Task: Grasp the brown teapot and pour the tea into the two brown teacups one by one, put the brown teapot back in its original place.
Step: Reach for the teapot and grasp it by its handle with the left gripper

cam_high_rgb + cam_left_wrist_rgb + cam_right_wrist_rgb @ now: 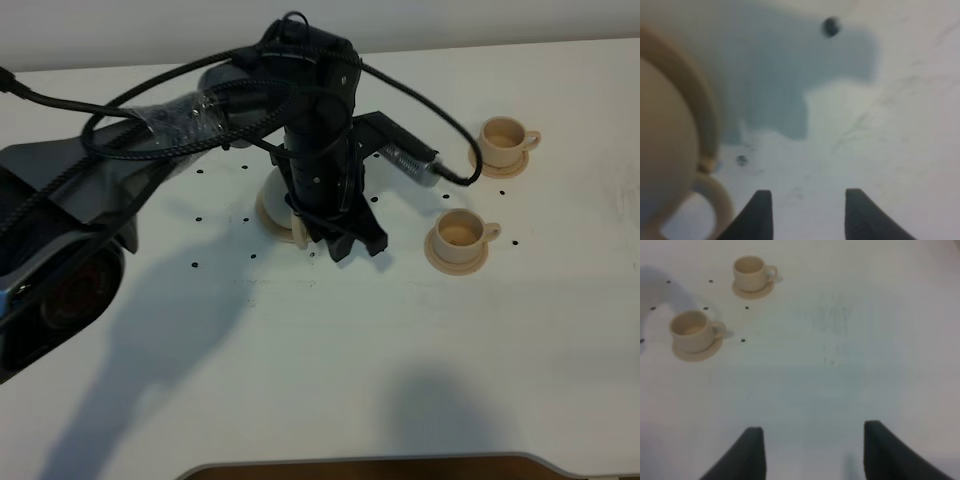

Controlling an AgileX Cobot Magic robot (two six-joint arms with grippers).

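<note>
The brown teapot fills one side of the left wrist view, blurred, with its loop handle just beside one finger. My left gripper is open over bare table, with nothing between its fingers. From above, the left gripper points down beside a tan edge; the arm hides the rest, so I cannot tell teapot from saucer there. The two brown teacups stand upright on their saucers to the right. They also appear in the right wrist view, far ahead of my open, empty right gripper.
The white table carries small black dots around the work area. The left arm's black cables loop above the table at the left. A dark edge runs along the table's front.
</note>
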